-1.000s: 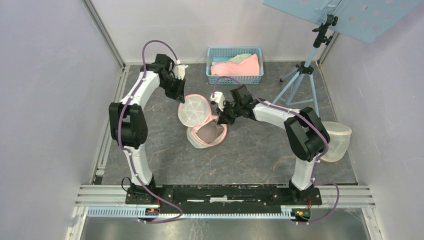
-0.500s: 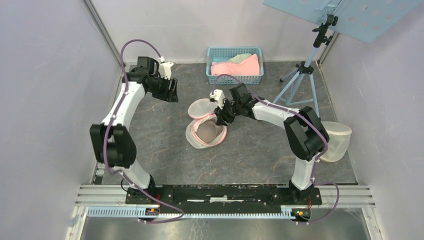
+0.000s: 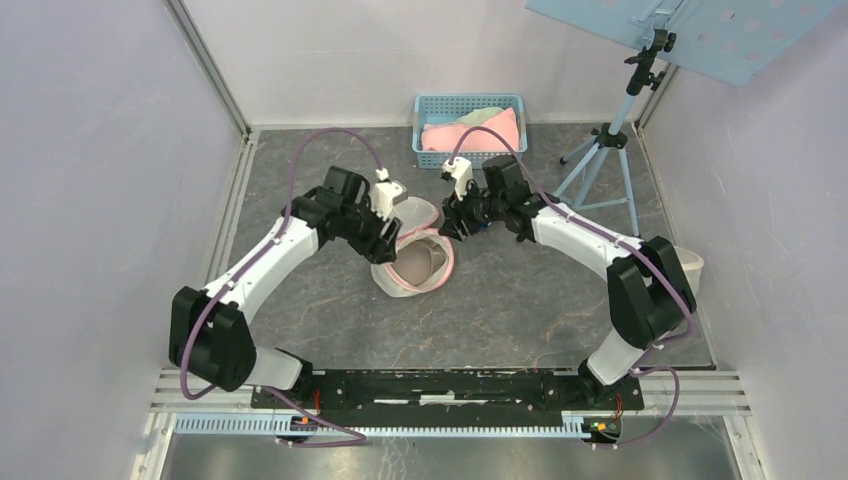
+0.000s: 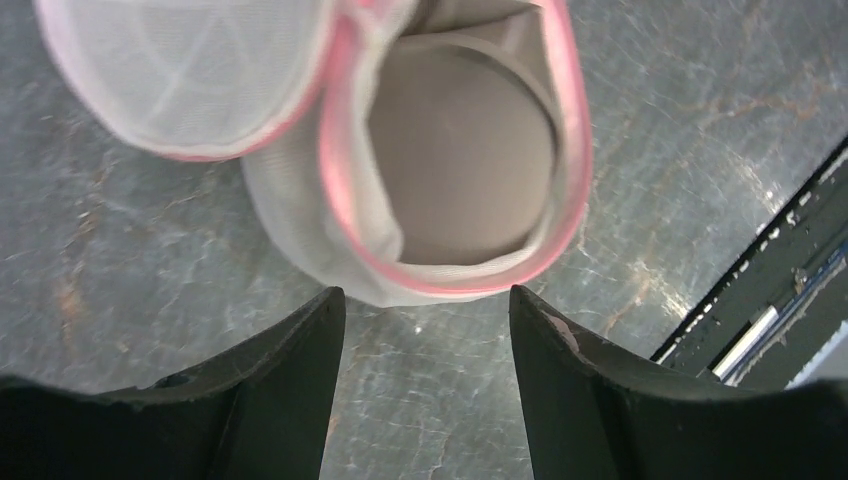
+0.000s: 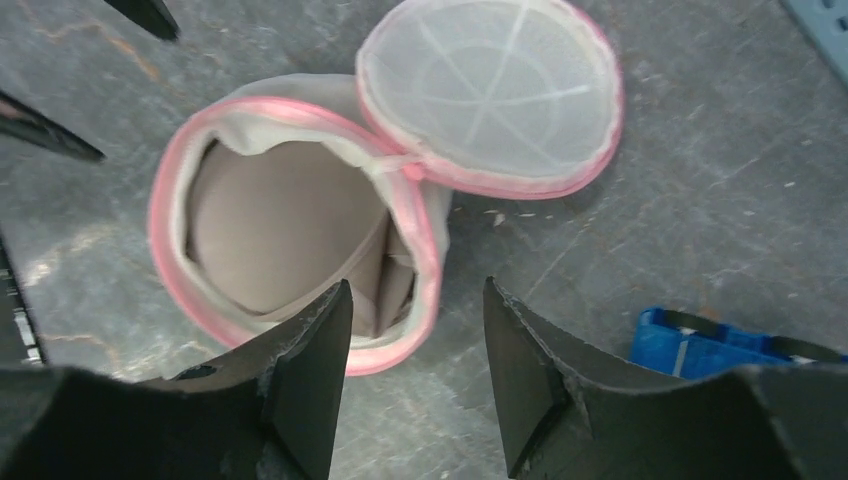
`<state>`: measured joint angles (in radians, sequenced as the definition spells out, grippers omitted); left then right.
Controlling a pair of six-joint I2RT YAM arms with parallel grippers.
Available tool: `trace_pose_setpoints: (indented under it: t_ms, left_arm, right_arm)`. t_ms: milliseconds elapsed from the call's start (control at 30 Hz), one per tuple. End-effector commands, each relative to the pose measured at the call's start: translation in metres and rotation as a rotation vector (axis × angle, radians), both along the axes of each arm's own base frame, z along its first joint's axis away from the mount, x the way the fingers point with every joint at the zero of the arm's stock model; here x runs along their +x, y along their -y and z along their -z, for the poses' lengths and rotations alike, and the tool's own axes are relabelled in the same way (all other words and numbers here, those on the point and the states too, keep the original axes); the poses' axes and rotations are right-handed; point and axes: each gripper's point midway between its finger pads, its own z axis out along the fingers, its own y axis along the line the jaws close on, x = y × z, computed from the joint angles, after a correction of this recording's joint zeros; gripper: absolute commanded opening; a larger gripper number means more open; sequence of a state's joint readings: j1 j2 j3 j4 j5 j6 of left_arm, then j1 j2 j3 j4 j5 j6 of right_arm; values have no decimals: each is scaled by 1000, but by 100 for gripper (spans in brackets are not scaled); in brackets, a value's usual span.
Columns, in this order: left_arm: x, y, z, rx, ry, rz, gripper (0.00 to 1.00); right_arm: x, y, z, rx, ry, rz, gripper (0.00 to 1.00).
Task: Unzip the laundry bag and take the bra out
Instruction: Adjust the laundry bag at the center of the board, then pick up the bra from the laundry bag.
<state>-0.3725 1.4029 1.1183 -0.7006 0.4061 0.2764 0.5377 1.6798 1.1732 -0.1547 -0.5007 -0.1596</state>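
Observation:
The round white mesh laundry bag (image 3: pixel 402 281) with a pink zip rim lies unzipped on the grey floor, its lid flap (image 3: pixel 418 212) folded back flat. The beige bra (image 3: pixel 418 264) sits inside the opening. My left gripper (image 3: pixel 388 250) hovers open at the bag's left edge; in its wrist view the gripper (image 4: pixel 425 295) has the bag rim (image 4: pixel 572 150) and the bra (image 4: pixel 460 170) just beyond its tips. My right gripper (image 3: pixel 455 226) is open beside the flap, holding nothing. Its wrist view shows the gripper (image 5: pixel 418 285) over the rim (image 5: pixel 165 200), bra (image 5: pixel 270 220) and lid flap (image 5: pixel 490 90).
A blue basket (image 3: pixel 470 158) with pink and green cloth stands at the back. A light-blue tripod (image 3: pixel 608 150) is at the back right, and a white mesh container (image 3: pixel 675 280) sits behind the right arm. The black base rail (image 4: pixel 780 300) runs along the near edge.
The left gripper opened and let go of the raised lid flap, which fell flat; that arm swung left, then came back over the bag. The right gripper opened and drew back.

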Motion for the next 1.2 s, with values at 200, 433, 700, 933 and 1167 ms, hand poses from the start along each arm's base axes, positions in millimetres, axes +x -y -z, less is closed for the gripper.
trace_pose_setpoints:
  t_ms: [200, 433, 700, 933, 1167]
  left_arm:
    - [-1, 18, 15, -17, 3, -76, 67]
    - [3, 10, 32, 28, -6, -132, 68]
    - [-2, 2, 57, 74, -53, -163, 67]
    - [-2, -6, 74, 126, -76, -193, 66]
    - [-1, -14, 78, 157, -64, -217, 65]
  right_arm:
    - [-58, -25, 23, 44, -175, -39, 56]
    - [-53, -23, 49, -67, -190, 62, 62]
    - [-48, -17, 68, -116, -219, 138, 60]
    - [-46, -15, 75, -150, -229, 153, 50]
    - [-45, -21, 59, -115, -223, 127, 12]
